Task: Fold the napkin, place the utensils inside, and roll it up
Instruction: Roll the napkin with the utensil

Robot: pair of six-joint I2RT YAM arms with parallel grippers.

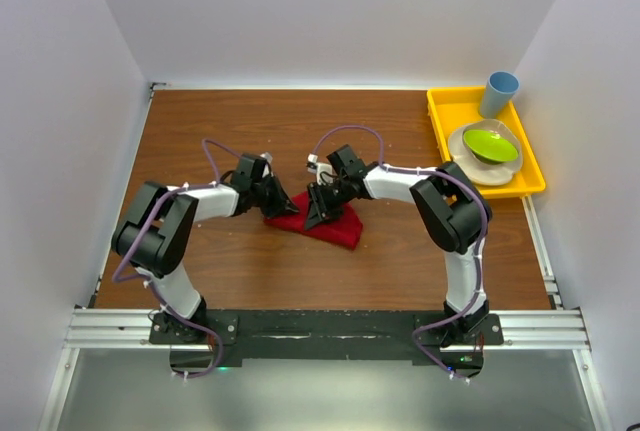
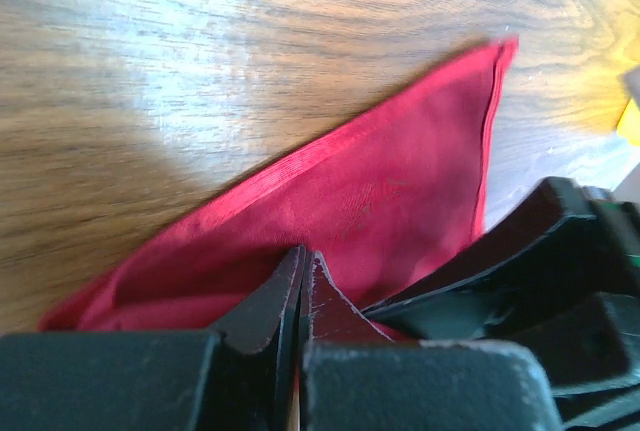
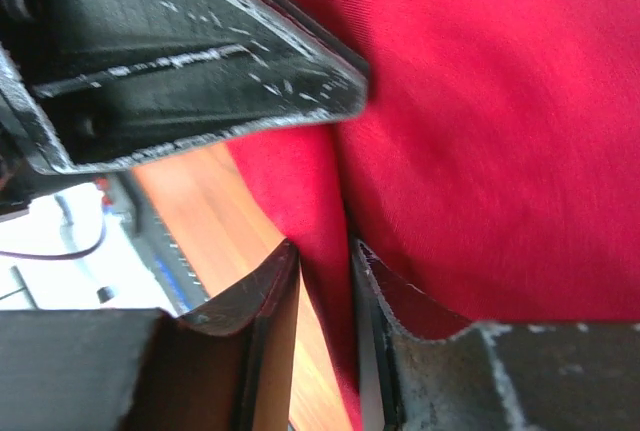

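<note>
Bare bench (image 1: pixel 230 131) lies open beyond both tips. Left jaws and right jaws, nearly pressed together, are at the napkin's edge, the left pinching it, the right open around it.

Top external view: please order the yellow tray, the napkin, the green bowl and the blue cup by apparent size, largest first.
1. yellow tray
2. napkin, though partly covered
3. green bowl
4. blue cup, only slightly smaller than the bowl
</note>
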